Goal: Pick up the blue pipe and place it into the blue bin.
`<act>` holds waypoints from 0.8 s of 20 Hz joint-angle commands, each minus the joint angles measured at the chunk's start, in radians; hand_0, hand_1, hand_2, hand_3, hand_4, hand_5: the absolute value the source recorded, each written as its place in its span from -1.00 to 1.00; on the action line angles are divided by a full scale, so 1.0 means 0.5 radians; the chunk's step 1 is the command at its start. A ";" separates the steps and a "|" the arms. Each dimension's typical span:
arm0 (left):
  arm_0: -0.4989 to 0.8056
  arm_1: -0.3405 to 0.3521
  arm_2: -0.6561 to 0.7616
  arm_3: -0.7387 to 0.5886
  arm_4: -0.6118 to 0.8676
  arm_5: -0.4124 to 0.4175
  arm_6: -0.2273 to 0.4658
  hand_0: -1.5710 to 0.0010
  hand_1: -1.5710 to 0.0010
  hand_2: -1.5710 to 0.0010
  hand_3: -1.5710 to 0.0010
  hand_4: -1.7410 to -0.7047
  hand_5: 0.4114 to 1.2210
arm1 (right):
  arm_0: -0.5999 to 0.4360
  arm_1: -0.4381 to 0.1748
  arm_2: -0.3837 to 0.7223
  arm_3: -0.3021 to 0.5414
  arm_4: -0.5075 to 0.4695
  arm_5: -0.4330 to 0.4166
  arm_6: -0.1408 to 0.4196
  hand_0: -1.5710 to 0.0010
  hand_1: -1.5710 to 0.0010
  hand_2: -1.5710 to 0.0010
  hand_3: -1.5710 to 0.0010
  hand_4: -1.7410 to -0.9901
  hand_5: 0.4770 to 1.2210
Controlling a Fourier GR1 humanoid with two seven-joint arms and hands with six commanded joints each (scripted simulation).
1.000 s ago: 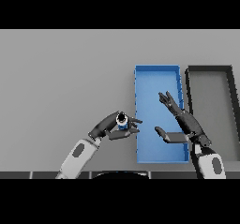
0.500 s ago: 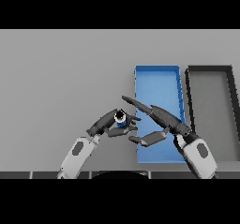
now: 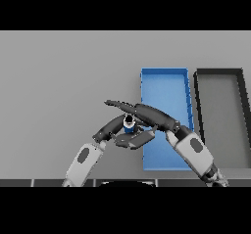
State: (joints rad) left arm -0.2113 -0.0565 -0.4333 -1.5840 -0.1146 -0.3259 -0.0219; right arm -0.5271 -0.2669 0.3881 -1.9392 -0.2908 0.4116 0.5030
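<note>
So the left hand [image 3: 113,128] is curled around the blue pipe [image 3: 129,125] just left of the blue bin [image 3: 164,76] (pipe's upright, dark opening on top). Right hand [image 3: 142,111] reaches over it, fingers straight. Black bin [image 3: 219,73] sits further right.

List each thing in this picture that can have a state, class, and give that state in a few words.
blue pipe: upright, off the table, between both hands, left of the blue bin.
blue bin: on the table, nothing inside it.
dark bin: beside the blue bin, nothing inside it.
left hand: fingers curled round the pipe.
right hand: fingers straight, reaching over the pipe.
</note>
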 commanded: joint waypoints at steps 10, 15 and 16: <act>0.062 -0.060 0.053 0.004 0.010 -0.090 0.051 -1.00 -1.00 -1.00 -0.95 -0.90 1.00 | -0.071 0.134 0.068 0.135 -0.066 0.028 -0.061 -0.64 -0.64 -0.66 -0.40 -0.64 -0.23; 0.034 -0.104 0.110 0.017 -0.010 -0.142 0.089 -1.00 -1.00 -1.00 -0.83 -0.96 1.00 | -0.088 0.073 0.123 0.150 -0.028 -0.024 -0.243 -0.88 -0.88 -0.89 -0.78 -0.87 0.60; 0.028 -0.110 0.123 0.012 -0.016 -0.147 0.111 -1.00 -1.00 -1.00 -0.83 -0.97 1.00 | -0.095 0.070 0.138 0.168 -0.016 -0.042 -0.308 -0.91 -0.91 -0.91 -0.83 -0.90 0.68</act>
State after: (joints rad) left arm -0.1970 -0.1112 -0.3717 -1.5774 -0.1246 -0.4007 0.0381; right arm -0.5749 -0.2315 0.4565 -1.8561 -0.3027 0.3902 0.3413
